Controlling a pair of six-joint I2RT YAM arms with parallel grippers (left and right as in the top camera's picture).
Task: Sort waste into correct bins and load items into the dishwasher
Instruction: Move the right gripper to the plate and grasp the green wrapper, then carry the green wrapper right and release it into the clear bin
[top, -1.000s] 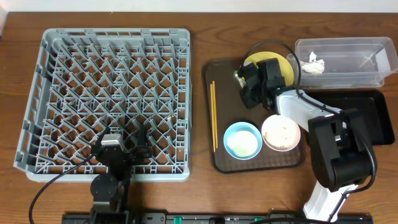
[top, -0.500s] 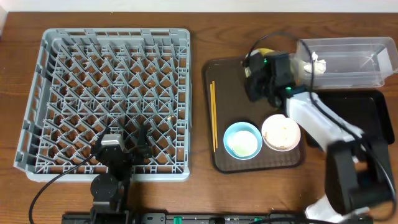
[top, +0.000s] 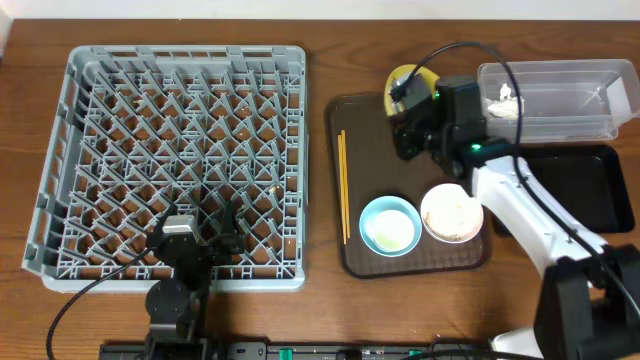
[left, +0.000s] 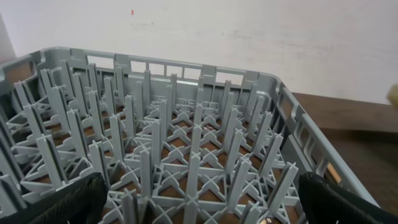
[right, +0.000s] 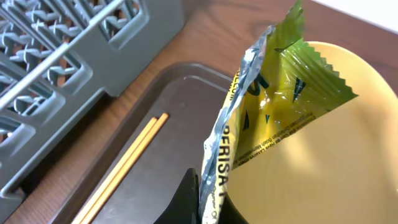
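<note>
Right fingers (right: 186, 198) clamped on snack wrapper (right: 267, 118); left fingers (left: 68, 202) spread wide.
Left fingers sit over near edge of dish rack (top: 175, 150). Blue bowl (top: 389, 225), white bowl (top: 452, 212) and chopsticks (top: 343, 185) lie on serving tray (top: 365, 255). Wrapper stands upright, gripped at its lower end, over yellow plate (right: 323, 168). Farthest: tissue (top: 505, 97) in clear tub (top: 580, 125).

Rack (top: 185, 165): to your left, on the worktop (top: 320, 315).
Serving tray (top: 365, 258): just right of it.
Chopsticks (top: 342, 185): along the serving tray's left edge.
Left bowl (top: 389, 225), right bowl (top: 451, 212): side by side, near edge.
Plate (right: 323, 143): lifted off the tray by the right gripper, wrapper (right: 261, 112) above it.
Tub (top: 560, 100): far right, tissue (top: 503, 103) inside; shallow tray (top: 595, 190) before it.
</note>
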